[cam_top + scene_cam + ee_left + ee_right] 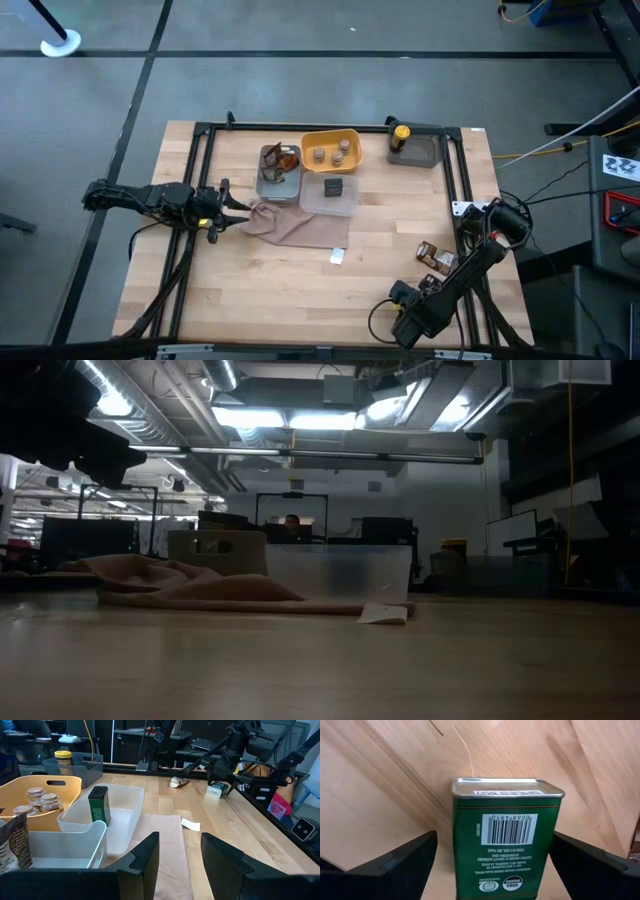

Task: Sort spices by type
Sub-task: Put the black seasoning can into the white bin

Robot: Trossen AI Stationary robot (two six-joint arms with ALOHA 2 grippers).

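Between the two wide-spread fingers of the right claw lies a small dark green metal tin, not yet squeezed. To grab it well, I think the claw should close evenly on both flat sides. Far ahead, another green tin waits in the clear plastic tray. The left claw hangs open over the beige cloth.

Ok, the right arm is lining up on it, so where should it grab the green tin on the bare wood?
Across its two long narrow sides, coming straight down from above. The green tin appears to lie flat, barcode face up, and the open fingers of the right gripper stand either side of those long sides.
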